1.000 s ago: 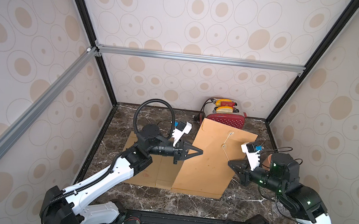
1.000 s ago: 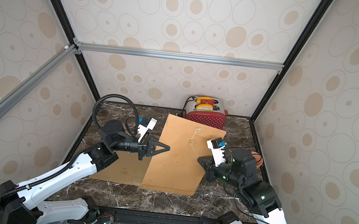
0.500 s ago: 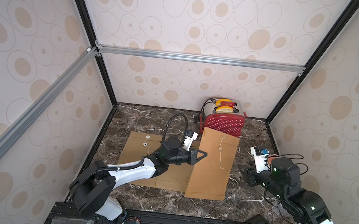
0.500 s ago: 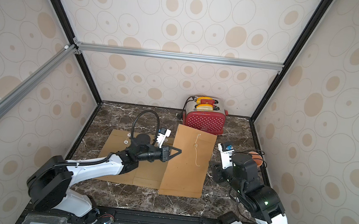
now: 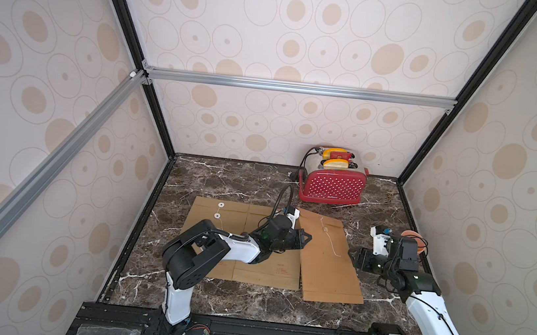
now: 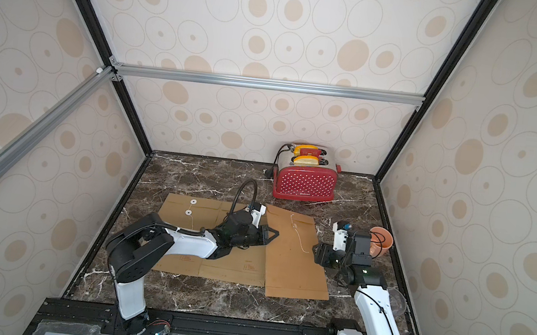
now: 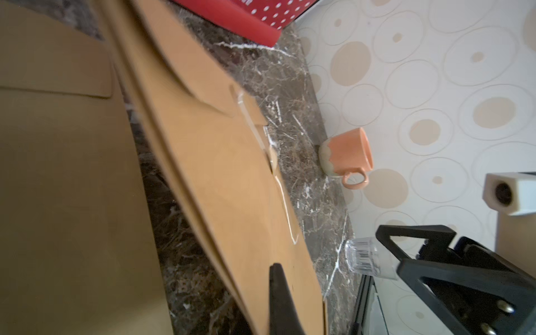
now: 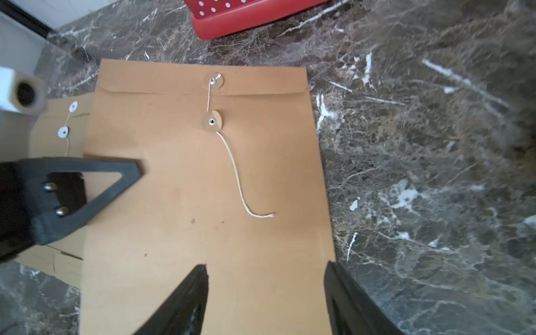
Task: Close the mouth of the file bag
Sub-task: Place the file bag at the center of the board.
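Brown kraft paper file bag (image 5: pixel 330 261) lies on dark marble worktop (image 5: pixel 241 179), between the two pincers. Left pincer (image 5: pixel 303 238) is closed tight, pinching the bag's long edge on its own side. That edge overlaps flat brown envelopes (image 5: pixel 238 213) under the left arm. Right pincer (image 8: pixel 266 268) is spread wide and holds nothing. It sits just beside the bag's opposite long edge, and in the wrist view the bag is straight ahead of and beneath its fingertips (image 8: pixel 194 285). Folded-down flap (image 8: pixel 203 79) is at the bag end beyond both pincers, near red white-dotted toaster (image 5: pixel 332 187). White string (image 8: pixel 237 174) links the two round discs. Its tail lies loose on the bag ahead of the right pincer, not touching it.
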You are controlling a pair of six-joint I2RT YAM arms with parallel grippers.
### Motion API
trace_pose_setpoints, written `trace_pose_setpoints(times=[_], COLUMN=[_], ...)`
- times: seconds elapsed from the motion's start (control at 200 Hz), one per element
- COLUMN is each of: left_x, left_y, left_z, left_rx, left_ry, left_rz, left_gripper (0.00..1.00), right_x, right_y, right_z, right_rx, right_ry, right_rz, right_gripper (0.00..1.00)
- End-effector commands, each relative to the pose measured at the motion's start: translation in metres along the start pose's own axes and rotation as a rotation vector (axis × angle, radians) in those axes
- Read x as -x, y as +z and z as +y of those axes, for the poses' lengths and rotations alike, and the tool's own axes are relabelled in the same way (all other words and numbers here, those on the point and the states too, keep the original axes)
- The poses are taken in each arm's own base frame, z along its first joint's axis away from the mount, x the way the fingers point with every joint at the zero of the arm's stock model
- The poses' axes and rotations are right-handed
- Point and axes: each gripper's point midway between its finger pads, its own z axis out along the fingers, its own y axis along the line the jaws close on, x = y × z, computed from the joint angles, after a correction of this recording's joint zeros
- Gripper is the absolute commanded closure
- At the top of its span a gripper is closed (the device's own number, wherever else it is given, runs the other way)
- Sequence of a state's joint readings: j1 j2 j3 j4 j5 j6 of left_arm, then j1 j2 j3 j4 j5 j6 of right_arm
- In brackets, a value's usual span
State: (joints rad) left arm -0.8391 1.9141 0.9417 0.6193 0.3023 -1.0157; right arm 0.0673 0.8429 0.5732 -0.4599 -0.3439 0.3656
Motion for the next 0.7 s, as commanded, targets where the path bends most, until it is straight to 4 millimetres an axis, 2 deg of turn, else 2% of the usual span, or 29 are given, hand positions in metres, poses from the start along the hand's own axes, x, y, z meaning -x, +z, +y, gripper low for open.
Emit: trace_pose_setpoints(times=[0.0, 0.095, 0.135, 0.18, 0.305, 0.371, 0.576, 0.696], left_x=[0.006, -0.003, -0.006, -0.009, -0.006, -0.003, 0.002, 0.016], left_y=[0.019, 0.035, 0.041, 0.047, 0.054, 0.053, 0.038, 0.021], left_z=[-0.015, -0.01, -0.008, -0.006, -0.004, -0.005, 0.004, -0.01], left_rx=[-0.025, 0.0, 0.014, 0.03, 0.058, 0.088, 0.187, 0.194], left_ry=[-0.017, -0.012, -0.009, -0.003, 0.01, 0.03, 0.048, 0.11], left_rz=[-0.039, 0.015, 0.04, 0.067, 0.072, 0.077, 0.067, 0.036], left_gripper=[1.0, 0.99, 0.93, 0.77, 0.59, 0.5, 0.45, 0.21], right_x=[0.017, 0.009, 0.008, 0.008, 0.009, 0.009, 0.01, 0.018], right_y=[0.001, 0.006, 0.007, 0.009, 0.012, 0.012, 0.009, 0.003], right_z=[0.016, 0.01, 0.008, 0.007, 0.006, 0.007, 0.002, 0.002], right_rx=[0.139, 0.125, 0.121, 0.116, 0.125, 0.134, 0.105, 0.092], right_ry=[0.03, 0.029, 0.026, 0.022, 0.029, 0.033, 0.027, 0.021], right_rz=[-0.072, -0.05, -0.048, -0.052, -0.045, -0.041, -0.061, -0.085], right_gripper=[0.33, 0.33, 0.32, 0.32, 0.32, 0.32, 0.3, 0.27])
